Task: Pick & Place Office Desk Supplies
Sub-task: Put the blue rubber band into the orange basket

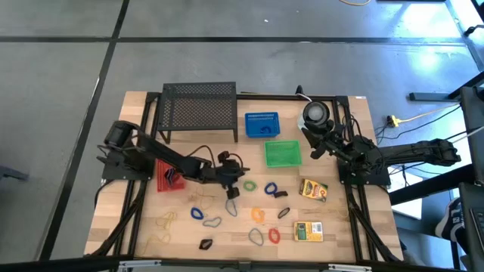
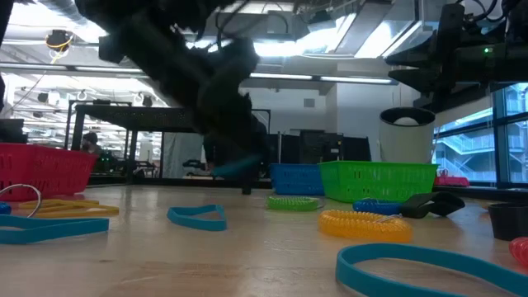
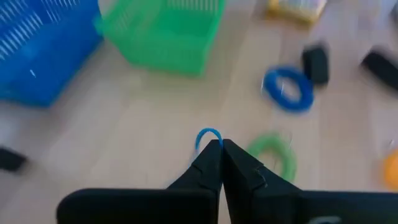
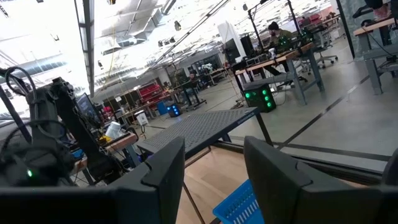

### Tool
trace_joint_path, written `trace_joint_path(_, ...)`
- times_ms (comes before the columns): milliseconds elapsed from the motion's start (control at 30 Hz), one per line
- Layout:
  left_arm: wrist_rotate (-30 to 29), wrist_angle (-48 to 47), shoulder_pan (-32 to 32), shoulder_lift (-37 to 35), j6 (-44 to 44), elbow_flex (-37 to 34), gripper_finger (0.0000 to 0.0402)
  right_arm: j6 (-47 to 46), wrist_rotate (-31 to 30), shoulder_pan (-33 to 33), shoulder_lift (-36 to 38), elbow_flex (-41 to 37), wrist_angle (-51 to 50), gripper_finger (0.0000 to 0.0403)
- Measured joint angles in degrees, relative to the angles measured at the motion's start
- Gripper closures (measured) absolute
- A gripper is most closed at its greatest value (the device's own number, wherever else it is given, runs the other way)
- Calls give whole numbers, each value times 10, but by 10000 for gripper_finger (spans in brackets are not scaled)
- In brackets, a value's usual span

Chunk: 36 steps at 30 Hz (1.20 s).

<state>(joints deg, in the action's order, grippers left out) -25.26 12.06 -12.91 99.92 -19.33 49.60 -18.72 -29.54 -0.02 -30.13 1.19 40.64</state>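
L gripper (image 3: 221, 144) mid-table, fingers pinched tight on a blue loop (image 3: 208, 135). Green loop (image 3: 273, 154) just beside it at 3 o'clock, green basket (image 3: 163, 31) at 12. R gripper (image 4: 214, 163) parked near the table's far R edge, jaws apart, holding nothing.
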Motion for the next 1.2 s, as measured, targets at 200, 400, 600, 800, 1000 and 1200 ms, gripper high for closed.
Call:
trace_joint_path(200,-3,113,-2,-41,70,0,398,0,0,0,0,0,-2,236)
trace_joint_path(400,0,252,-17,-64,173,1,398,0,0,0,0,0,-3,236)
trace_joint_path(600,37,349,-35,-66,239,1,398,0,0,0,0,0,-4,236)
trace_joint_path(800,48,370,-52,-67,268,2,398,0,0,0,0,0,-4,237)
trace_joint_path(1000,48,370,-56,-67,275,2,398,0,0,0,0,0,-4,237)
trace_joint_path(1200,48,370,-56,-67,276,2,398,0,0,0,0,0,-4,237)
